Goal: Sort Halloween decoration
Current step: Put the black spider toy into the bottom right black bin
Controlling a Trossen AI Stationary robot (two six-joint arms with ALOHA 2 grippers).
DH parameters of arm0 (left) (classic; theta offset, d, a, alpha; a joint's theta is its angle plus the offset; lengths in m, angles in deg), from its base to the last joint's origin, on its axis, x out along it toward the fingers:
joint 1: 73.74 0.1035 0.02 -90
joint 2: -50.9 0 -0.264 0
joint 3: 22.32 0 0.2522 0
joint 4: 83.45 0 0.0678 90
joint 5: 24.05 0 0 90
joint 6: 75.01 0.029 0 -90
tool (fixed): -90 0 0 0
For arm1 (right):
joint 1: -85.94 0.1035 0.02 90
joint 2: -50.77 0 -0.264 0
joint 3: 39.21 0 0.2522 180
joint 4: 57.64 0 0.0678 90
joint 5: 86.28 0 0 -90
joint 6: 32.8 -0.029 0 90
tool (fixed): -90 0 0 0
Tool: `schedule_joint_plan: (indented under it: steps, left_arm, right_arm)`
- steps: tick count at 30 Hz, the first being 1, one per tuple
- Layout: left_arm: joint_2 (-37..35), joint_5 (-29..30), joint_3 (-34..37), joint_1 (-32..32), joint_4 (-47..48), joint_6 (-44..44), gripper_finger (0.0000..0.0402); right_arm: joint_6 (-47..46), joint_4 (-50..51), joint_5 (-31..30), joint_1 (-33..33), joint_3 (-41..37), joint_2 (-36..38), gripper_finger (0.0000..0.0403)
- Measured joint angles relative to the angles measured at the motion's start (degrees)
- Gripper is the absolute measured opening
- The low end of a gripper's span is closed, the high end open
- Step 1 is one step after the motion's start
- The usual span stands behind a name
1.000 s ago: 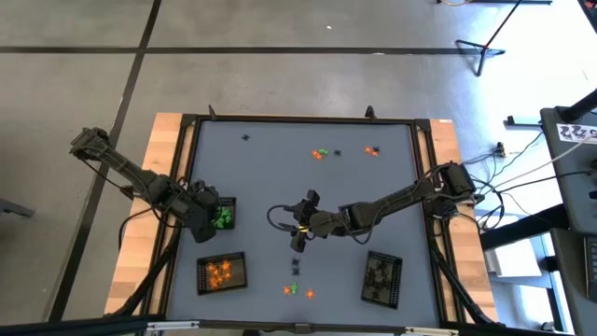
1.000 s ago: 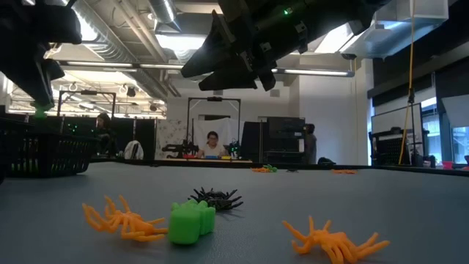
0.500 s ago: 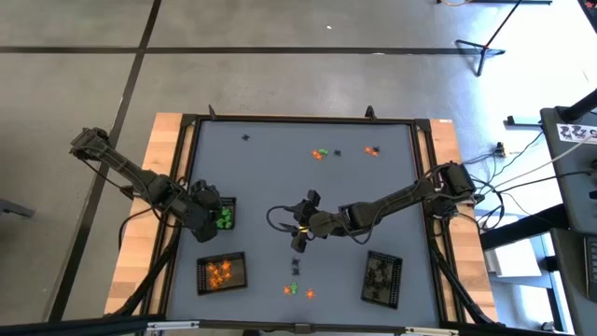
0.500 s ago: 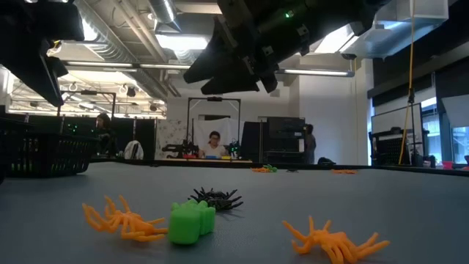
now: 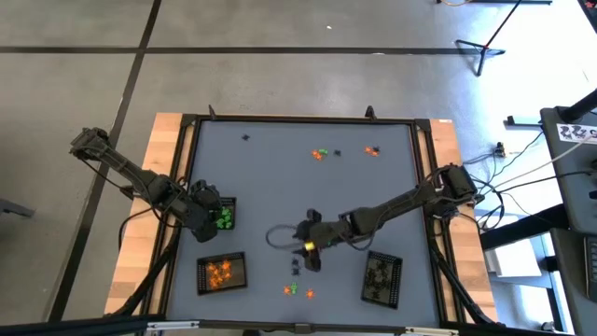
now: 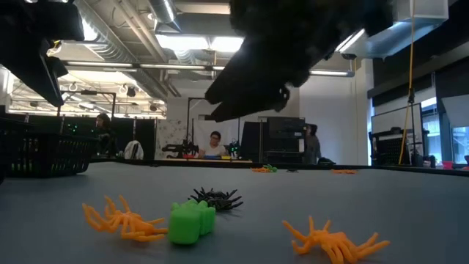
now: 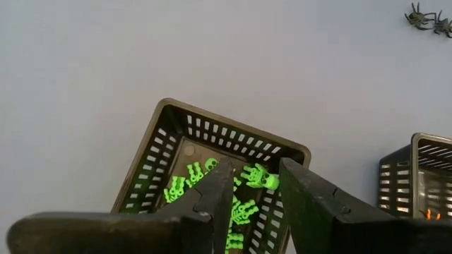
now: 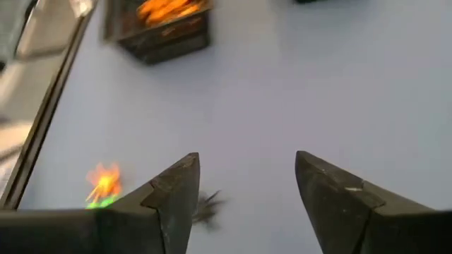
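Three black mesh trays (image 5: 221, 272) stand on your grey counter (image 5: 270, 177): one with green trinkets (image 7: 247, 187), one with orange ones (image 5: 219, 272), one with black ones (image 5: 381, 275). No brand, label or readable writing shows on any of them.

Your left gripper (image 7: 251, 187) hangs over the green tray (image 7: 166, 141), its fingers apart and holding nothing. Your right gripper (image 5: 311, 259) is low over the counter's near middle, fingers wide apart and empty, just above the loose group at the front edge: two black spiders (image 6: 215, 198), a green piece (image 6: 190, 221) and two orange spiders (image 6: 121, 218) (one (image 6: 333, 241) lies a little aside). A few more loose trinkets (image 5: 320, 153) lie near the far edge, well apart from both grippers.
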Motion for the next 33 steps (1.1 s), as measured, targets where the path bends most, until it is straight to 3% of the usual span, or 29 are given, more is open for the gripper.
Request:
schedule_joint_plan:
  steps: [11, 24, 28, 33]
  left_arm:
    - [0.0, 0.0, 0.0, 0.0, 0.0, 0.0, 0.0107]
    - [0.0, 0.0, 0.0, 0.0, 0.0, 0.0, 0.0107]
    - [0.0, 0.0, 0.0, 0.0, 0.0, 0.0, 0.0107]
    - [0.0, 0.0, 0.0, 0.0, 0.0, 0.0, 0.0107]
  right_arm:
    - [3.5, -0.7, -9.0, 7.1, 0.0, -2.1, 0.023]
    - [-0.3, -2.6, -9.0, 7.0, 0.0, -9.6, 0.0224]
    - [-0.3, -2.5, -9.0, 6.9, 0.0, -9.7, 0.019]
    - [-0.1, -2.1, -9.0, 6.9, 0.0, -9.7, 0.0115]
